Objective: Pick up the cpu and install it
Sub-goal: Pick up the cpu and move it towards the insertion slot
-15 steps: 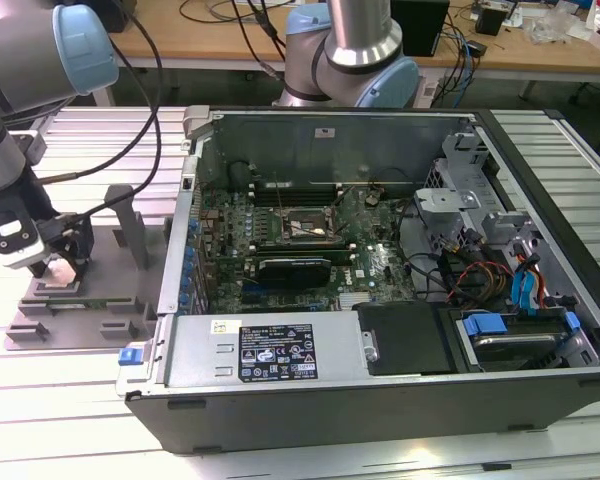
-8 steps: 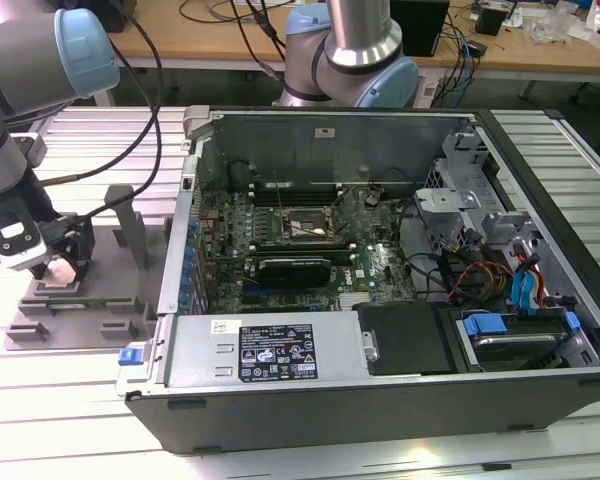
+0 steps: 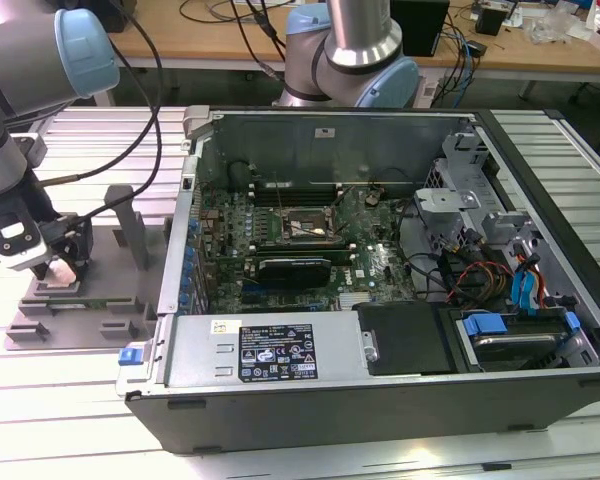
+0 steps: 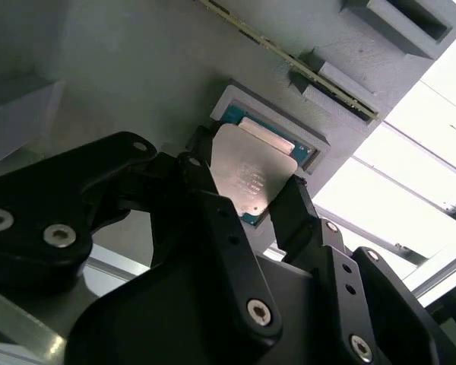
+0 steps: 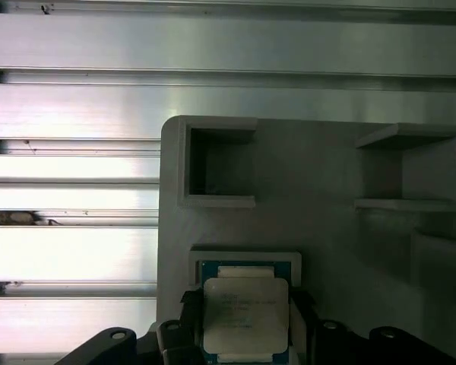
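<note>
The cpu [image 4: 251, 171] is seen at the square pocket of the grey fixture [image 3: 110, 245], at the exterior view's left, beside the open computer case [image 3: 280, 400]. The gripper [image 4: 247, 190] is opening to let go of it, with black fingers [image 4: 205, 190] beside two opposite edges.

The arm [image 3: 25, 70] is made of silver-grey tubes and thick joints, each closed with a pale blue round cap [image 3: 85, 48]. Black cables [image 3: 158, 100] trail from it. A white housing [image 3: 12, 240] with a dark patch sits near the wrist. The gripper [image 4: 251, 182] is matt black, with blocky, round-edged links and fingers [image 4: 205, 182] fastened by silver socket-head screws [image 4: 258, 310].
</note>
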`<state>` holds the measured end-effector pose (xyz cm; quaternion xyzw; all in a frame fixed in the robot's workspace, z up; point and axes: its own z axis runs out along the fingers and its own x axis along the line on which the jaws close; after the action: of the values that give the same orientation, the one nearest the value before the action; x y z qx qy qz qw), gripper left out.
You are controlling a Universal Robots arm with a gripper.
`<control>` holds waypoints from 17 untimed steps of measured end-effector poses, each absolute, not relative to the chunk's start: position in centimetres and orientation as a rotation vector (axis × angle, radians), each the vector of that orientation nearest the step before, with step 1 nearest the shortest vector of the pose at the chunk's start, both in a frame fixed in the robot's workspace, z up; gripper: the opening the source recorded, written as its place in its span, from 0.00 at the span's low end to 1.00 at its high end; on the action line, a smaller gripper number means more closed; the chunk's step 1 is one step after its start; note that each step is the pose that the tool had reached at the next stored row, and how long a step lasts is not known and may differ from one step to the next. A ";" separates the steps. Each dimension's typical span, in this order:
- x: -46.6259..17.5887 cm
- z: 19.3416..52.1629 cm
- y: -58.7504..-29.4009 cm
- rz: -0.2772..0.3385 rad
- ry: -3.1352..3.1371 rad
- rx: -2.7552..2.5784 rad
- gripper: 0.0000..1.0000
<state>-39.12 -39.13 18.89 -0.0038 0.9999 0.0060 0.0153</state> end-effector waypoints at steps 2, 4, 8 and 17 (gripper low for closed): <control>-39.1 18.9 -39.1 0.019 3.111 -0.012 0.54; -39.1 19.1 -39.1 0.019 3.111 -0.012 0.54; -39.1 19.9 -39.1 0.019 3.111 -0.012 0.54; -39.1 19.4 -39.1 0.018 3.111 -0.016 0.54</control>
<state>-39.14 -39.13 19.36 -0.0052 0.9998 0.0059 0.0155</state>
